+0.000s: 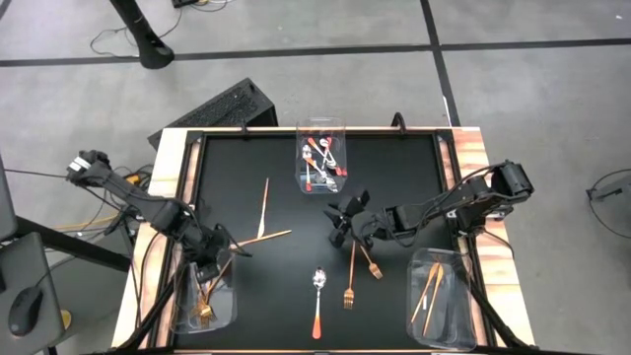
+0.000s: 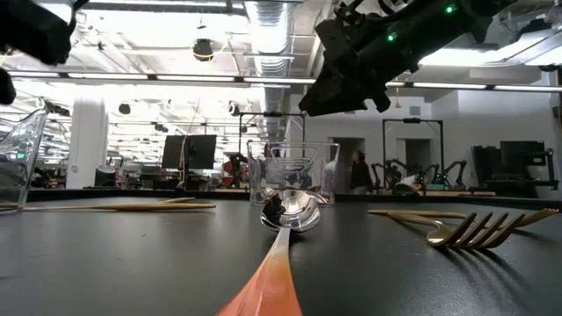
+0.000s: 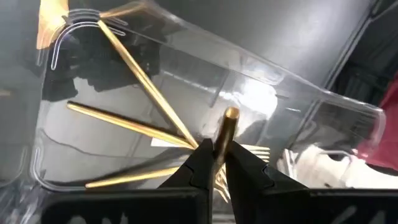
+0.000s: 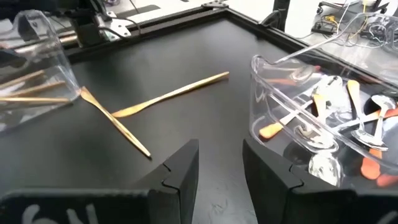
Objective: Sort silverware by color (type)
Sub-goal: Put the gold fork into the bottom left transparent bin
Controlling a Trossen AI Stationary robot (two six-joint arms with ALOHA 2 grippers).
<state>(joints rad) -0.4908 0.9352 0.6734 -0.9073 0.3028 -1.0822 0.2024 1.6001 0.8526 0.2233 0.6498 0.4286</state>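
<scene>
My left gripper [image 1: 213, 262] is over the clear left near bin [image 1: 180, 314], shut on a gold fork [image 1: 206, 292] that reaches down into it among other gold forks [image 3: 118, 121]. My right gripper [image 1: 339, 219] hovers open over the table's middle, touching nothing. Ahead of it, two thin gold knives [image 4: 168, 93] lie flat and crossed on the black mat [image 1: 264, 209]. Two gold forks [image 1: 351, 281] and one orange-handled spoon [image 1: 317, 294] lie flat near the front edge. The far bin [image 1: 323, 156] holds spoons; the right near bin [image 1: 439, 288] holds gold knives. My left gripper pinches the gold fork's handle [image 3: 222, 138] between its two fingers, close to the handle's free end [image 3: 231, 113], which sticks out past the fingertips. The fingers come from above, slanting toward the near edge. The fork runs down from the hold into the bin.
The mat has raised black side rails [image 1: 166, 187]. In the low view the spoon [image 2: 287, 211] lies right ahead, forks [image 2: 479, 228] to one side, knives [image 2: 132, 207] to the other. A bulky black box sits beyond the far edge. Bare mat lies between the knives and the spoon bin.
</scene>
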